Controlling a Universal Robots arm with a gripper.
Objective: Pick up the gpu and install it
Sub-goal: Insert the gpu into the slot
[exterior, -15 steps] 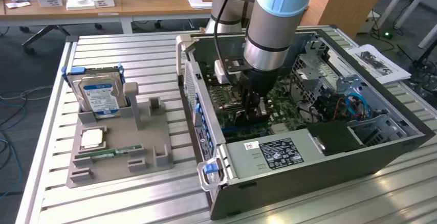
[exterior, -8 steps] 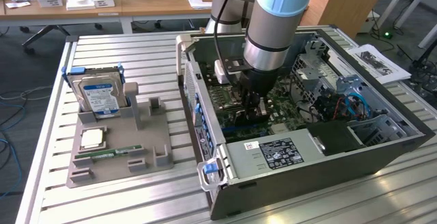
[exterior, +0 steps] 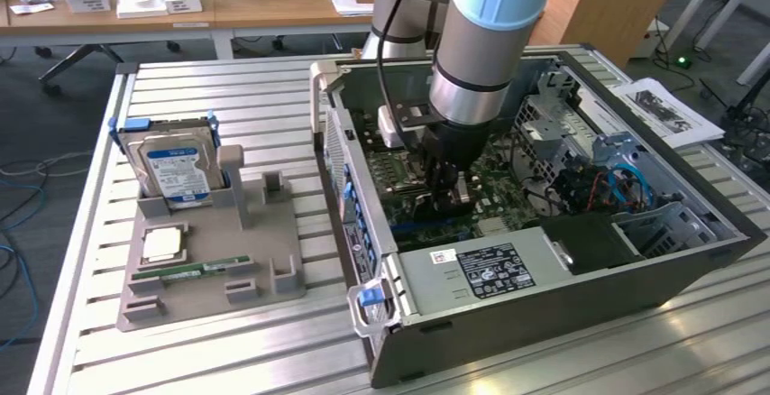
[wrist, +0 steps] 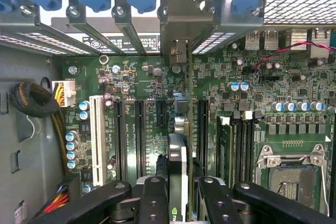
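Arm [exterior: 475, 43] – silver tube, pale-blue joint cap; black gripper [exterior: 448, 192].

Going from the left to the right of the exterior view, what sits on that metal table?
Hard drive standing in the grey parts holder → open computer case, with the gripper down inside it holding the gpu over the motherboard → printed papers.

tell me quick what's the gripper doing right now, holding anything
Gripper: closed on the gpu, holding it edge-on over the motherboard inside the computer case.
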